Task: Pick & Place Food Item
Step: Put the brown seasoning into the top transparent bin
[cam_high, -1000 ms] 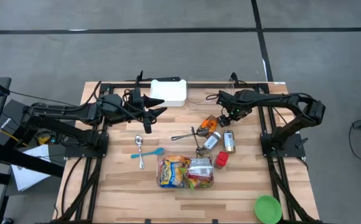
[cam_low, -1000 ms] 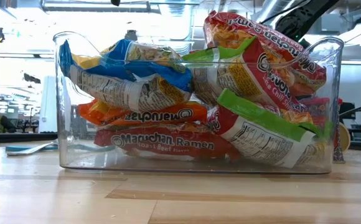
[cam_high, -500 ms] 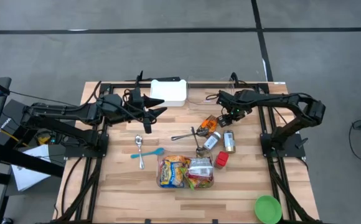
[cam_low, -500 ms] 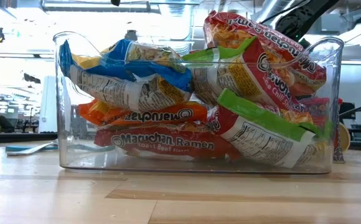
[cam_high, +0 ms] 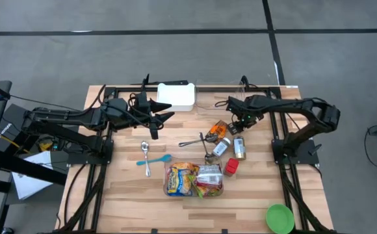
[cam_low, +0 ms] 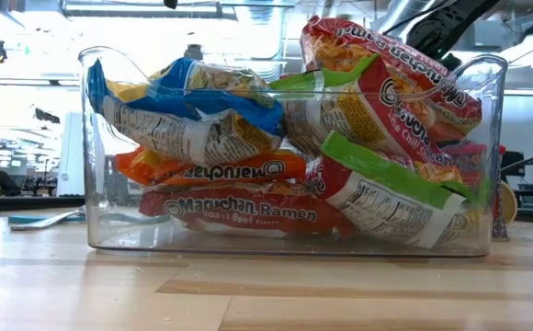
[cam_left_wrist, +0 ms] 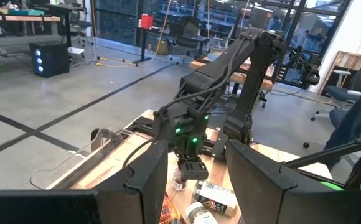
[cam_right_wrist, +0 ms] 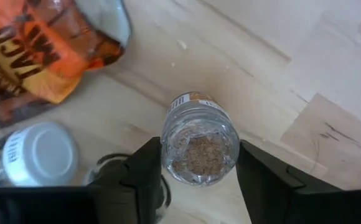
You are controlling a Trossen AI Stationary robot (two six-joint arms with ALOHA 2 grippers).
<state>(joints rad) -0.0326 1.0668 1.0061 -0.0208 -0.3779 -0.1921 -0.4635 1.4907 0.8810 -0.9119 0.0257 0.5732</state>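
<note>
Right gripper (cam_right_wrist: 196,165) clamped on spice jar (cam_right_wrist: 199,148); left gripper (cam_high: 157,119) idle nr white tray (cam_high: 176,95).

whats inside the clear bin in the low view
The clear bin holds ramen packets: blue, orange, red and green-banded ones, heaped above the rim. Packets behind the front layer are covered.

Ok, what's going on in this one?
The right end effector has its fingers shut on a small clear spice jar, down among the cluster of jars and packets right of the table's middle. The left end effector hangs idle over the table's left half, holding nothing. A clear bin of ramen packs stands near the front edge.
</note>
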